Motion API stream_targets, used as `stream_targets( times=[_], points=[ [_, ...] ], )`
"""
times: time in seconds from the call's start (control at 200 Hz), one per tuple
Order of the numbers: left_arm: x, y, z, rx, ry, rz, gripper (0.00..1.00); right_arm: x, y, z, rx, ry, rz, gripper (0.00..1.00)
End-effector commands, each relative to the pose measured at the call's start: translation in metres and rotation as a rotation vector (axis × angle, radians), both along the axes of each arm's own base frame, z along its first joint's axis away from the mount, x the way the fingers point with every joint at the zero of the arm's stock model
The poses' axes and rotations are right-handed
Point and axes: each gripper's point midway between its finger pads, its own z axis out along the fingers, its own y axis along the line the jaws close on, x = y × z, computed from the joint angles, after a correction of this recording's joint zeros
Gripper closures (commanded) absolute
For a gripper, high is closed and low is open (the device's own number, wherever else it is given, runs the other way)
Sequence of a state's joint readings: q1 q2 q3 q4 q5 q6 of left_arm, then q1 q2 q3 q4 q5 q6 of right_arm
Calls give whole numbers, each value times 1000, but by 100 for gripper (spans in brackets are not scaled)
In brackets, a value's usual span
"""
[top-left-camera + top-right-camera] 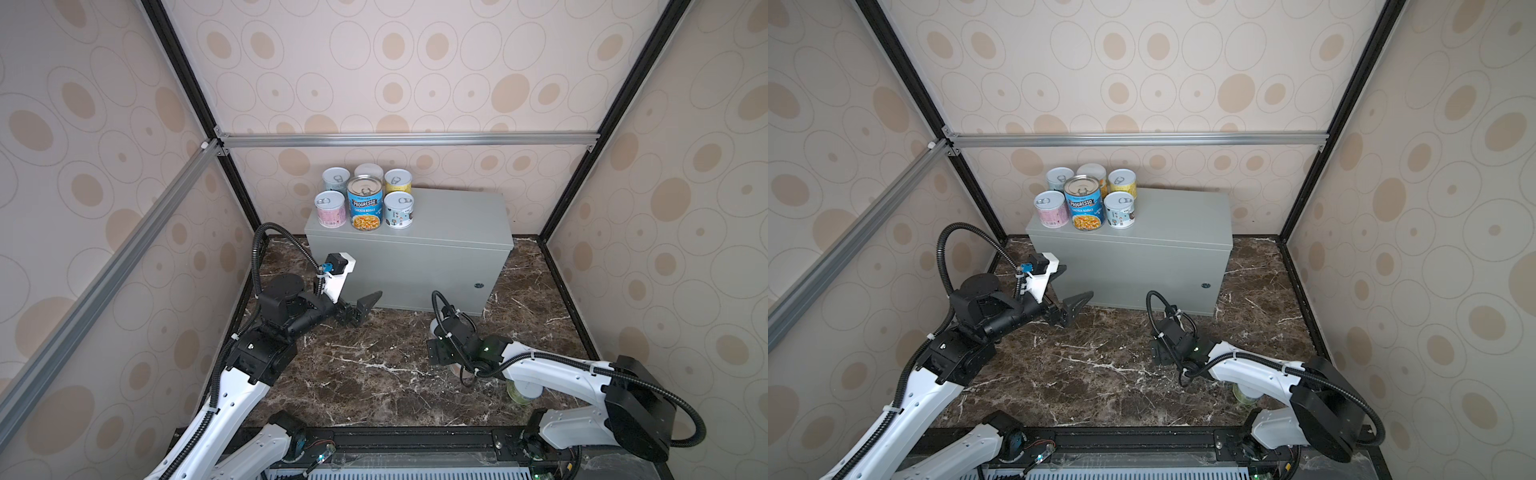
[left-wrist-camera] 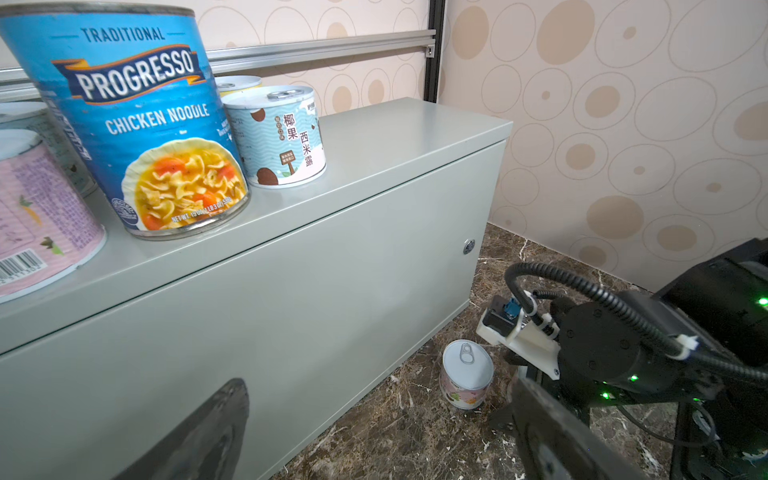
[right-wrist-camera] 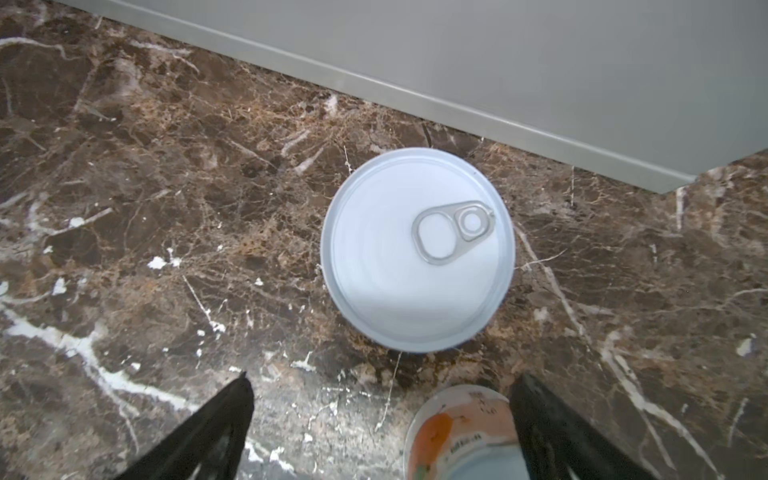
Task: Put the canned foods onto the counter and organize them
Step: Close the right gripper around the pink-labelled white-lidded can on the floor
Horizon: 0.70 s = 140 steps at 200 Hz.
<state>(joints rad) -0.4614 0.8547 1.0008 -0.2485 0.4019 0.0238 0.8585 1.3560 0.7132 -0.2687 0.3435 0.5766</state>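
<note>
Target can: white-lidded can, upright on the marble surface, pull-tab up. It stands just beside the lower front edge of the counter, with a gap between them.
Can vs. jaws: ahead of the right gripper and in line with the gap, but beyond both fingertips. No contact.
Right jaws: spread wide, gripping nothing.
Second floor can: orange-labelled can, within the gap and close by one finger. Cannot tell whether it touches.
Third floor can: green-labelled can, under the right arm and mostly hidden.
Right arm pose: stretched low from the right base toward mid-floor. The wrist is bent down and the gripper points at the marble before the counter's right half.
Left jaws: left gripper wide apart and empty.
Left arm pose: left arm rises from the left base with the elbow bent and the forearm roughly level. Its gripper is off the marble, near the left end of the counter's front face and apart from it.
On counter: six cans upright at the left end of the top.
- Front row: Progresso can in the middle, with the pink can and the blue-white can flanking it.
- Behind: three back-row cans.
</note>
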Motion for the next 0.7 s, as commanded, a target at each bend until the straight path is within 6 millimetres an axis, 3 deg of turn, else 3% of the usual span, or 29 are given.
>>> stream_targets(
  times=[0.0, 0.325, 0.695],
  points=[
    [-2, -4, 11, 4, -43, -26, 2, 13, 2, -1, 37, -9, -51, 0],
    [3, -4, 10, 18, -45, -16, 2, 32, -2, -18, 28, 2, -66, 0],
    [7, -5, 7, 30, -42, -9, 2, 54, 3, -22, 32, -41, -61, 2]
  ],
)
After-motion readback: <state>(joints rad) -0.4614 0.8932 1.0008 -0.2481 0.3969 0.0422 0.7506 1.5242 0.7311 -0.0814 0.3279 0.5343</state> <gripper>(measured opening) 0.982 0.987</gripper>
